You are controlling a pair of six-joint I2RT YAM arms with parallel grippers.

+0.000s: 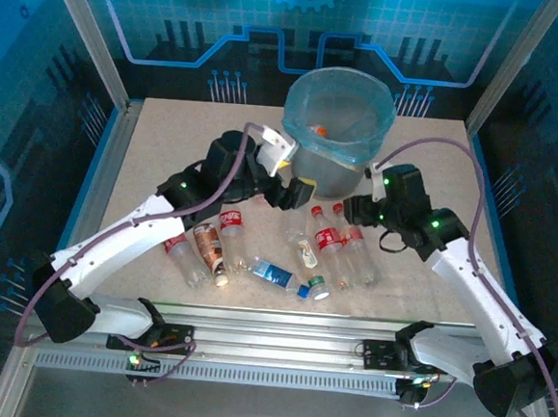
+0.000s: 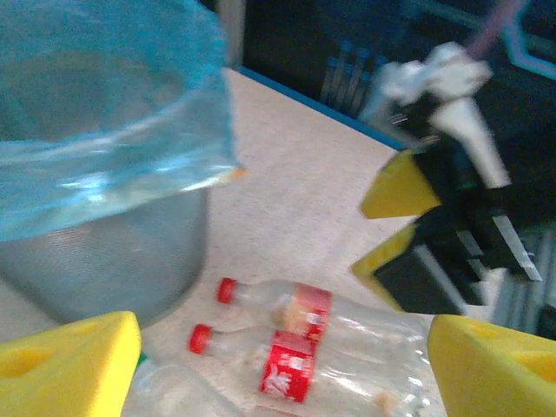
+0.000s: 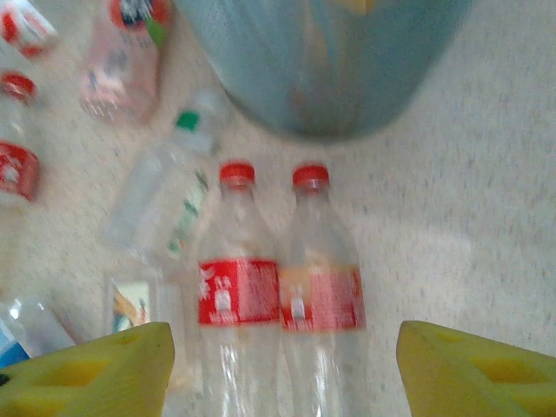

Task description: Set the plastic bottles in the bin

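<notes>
Lying loose on bench, in front of bin: plastic bottles, mostly left of centre. Red-capped pair side by side, caps toward bin. Right gripper: fingers spread wide above that pair, nothing pinched. Left gripper: spread likewise, empty, close beside bin's wall. Bin: grey, upright, blue bag folded over rim, far middle of bench.
</notes>
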